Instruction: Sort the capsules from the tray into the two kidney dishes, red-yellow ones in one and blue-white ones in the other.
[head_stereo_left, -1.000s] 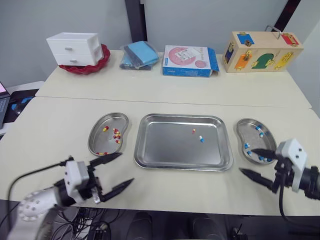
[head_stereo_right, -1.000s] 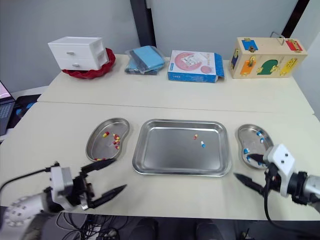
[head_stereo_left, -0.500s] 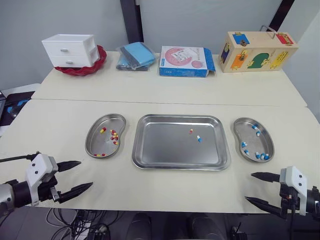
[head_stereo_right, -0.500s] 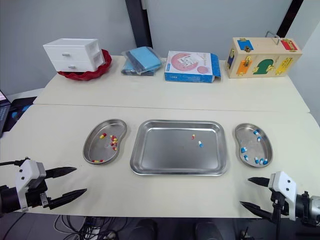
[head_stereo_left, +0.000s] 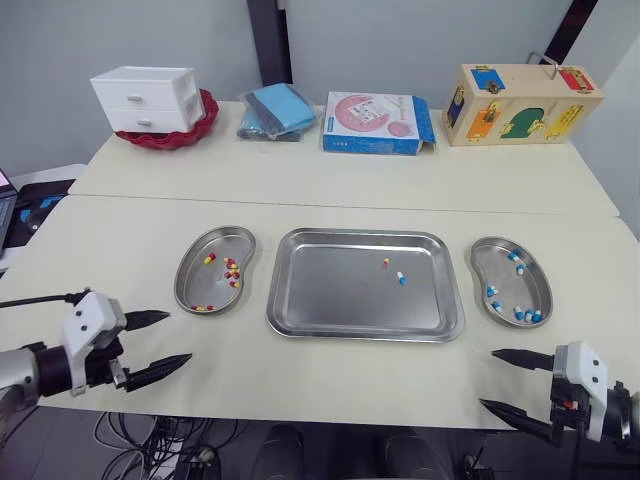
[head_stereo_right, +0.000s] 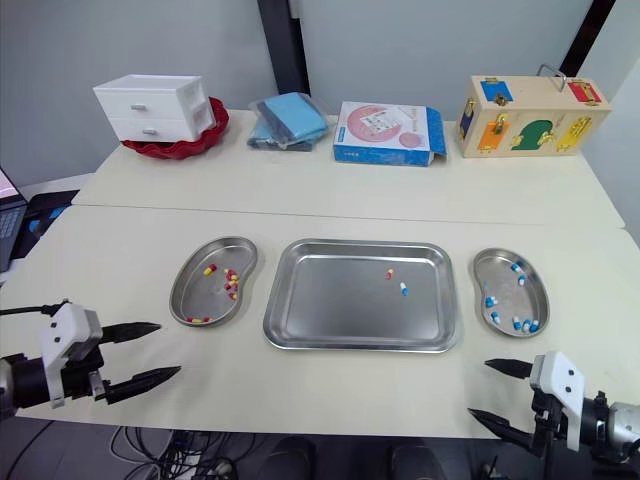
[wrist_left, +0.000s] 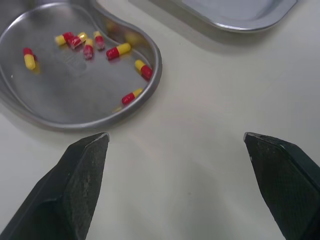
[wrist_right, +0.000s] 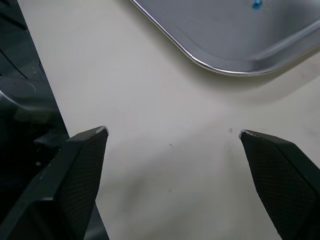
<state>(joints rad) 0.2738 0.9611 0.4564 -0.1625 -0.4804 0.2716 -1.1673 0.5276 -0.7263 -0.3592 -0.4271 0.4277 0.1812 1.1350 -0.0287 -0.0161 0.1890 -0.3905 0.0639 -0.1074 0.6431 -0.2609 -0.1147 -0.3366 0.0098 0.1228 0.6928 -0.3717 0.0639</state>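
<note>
At lower left the left gripper (head_stereo_left: 179, 337) hangs empty, fingers wide apart, just below the left dish (head_stereo_left: 192, 283) of red-yellow capsules (head_stereo_left: 232, 272). At lower right the right gripper (head_stereo_left: 487, 378) is likewise spread and empty, below the right dish (head_stereo_left: 537, 285) of blue-white capsules (head_stereo_left: 520, 313). The tray (head_stereo_left: 330, 295) at centre holds a red-yellow capsule (head_stereo_left: 385, 263) and a blue-white capsule (head_stereo_left: 401, 278)

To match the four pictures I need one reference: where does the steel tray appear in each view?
Left eye view: the tray lies at the centre of the cream table.
Right eye view: the tray is at the centre again.
Left wrist view: one tray corner, just beyond the red-yellow kidney dish.
Right wrist view: one rounded tray corner.
Shared landmark: the table under it.
</note>
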